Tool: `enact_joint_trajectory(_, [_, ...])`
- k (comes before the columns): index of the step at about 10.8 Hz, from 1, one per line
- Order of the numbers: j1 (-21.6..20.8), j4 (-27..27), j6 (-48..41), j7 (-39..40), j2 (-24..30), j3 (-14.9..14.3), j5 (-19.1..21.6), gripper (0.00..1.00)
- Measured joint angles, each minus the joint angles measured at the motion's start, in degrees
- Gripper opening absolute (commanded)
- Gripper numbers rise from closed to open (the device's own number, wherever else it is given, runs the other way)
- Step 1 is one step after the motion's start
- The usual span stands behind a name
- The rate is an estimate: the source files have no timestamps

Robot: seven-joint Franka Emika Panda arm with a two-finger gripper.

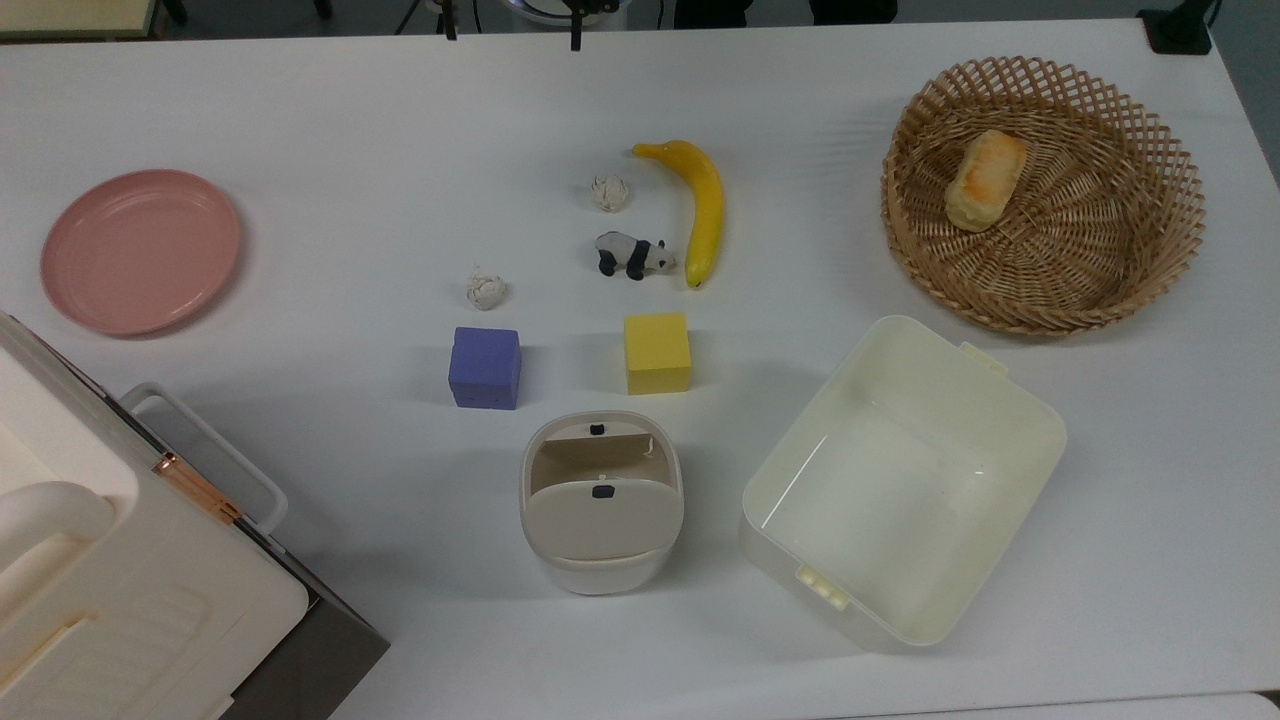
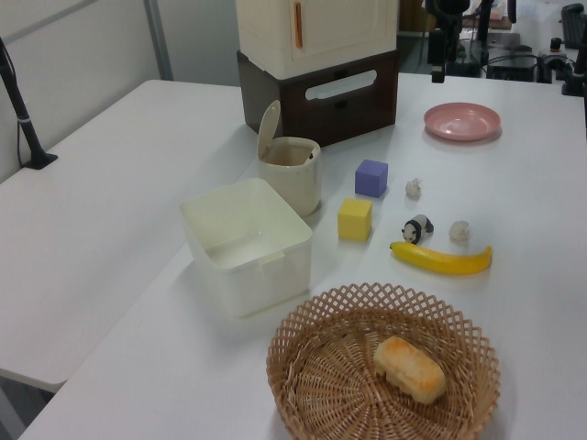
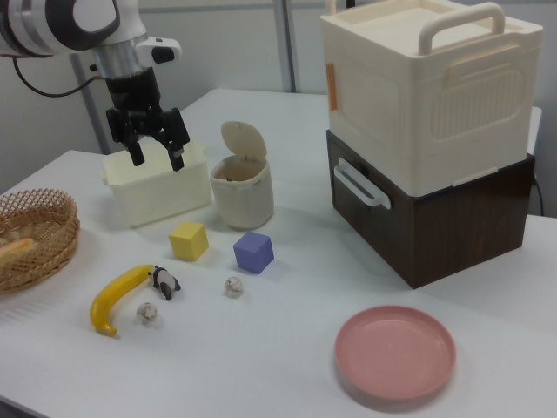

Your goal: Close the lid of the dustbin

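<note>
My gripper point(image 3: 157, 150) hangs spread-fingered and empty above the table, the dustbin point(image 3: 242, 192) below and to the right view's right of it, its lid point(image 3: 240, 138) upright, leaving room to push it shut.

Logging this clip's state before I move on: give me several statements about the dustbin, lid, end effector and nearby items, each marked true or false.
1. The lid stands raised above the dustbin. True.
2. The end effector is open and holds nothing. True.
3. The end effector presses on the lid. False: in the right view it hangs apart from it, on the right view's left.
4. The banana lies in the wicker basket. False: it lies on the table; the basket holds a bread roll.
5. The pink plate carries the toy panda. False: the panda stands beside the banana.
</note>
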State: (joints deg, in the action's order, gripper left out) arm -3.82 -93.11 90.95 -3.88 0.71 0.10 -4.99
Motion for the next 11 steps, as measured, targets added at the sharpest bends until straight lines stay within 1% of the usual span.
enact_joint_trajectory(11, [-0.1, 0.0, 0.0, 0.0, -1.0, 0.2, 0.0, 1.0])
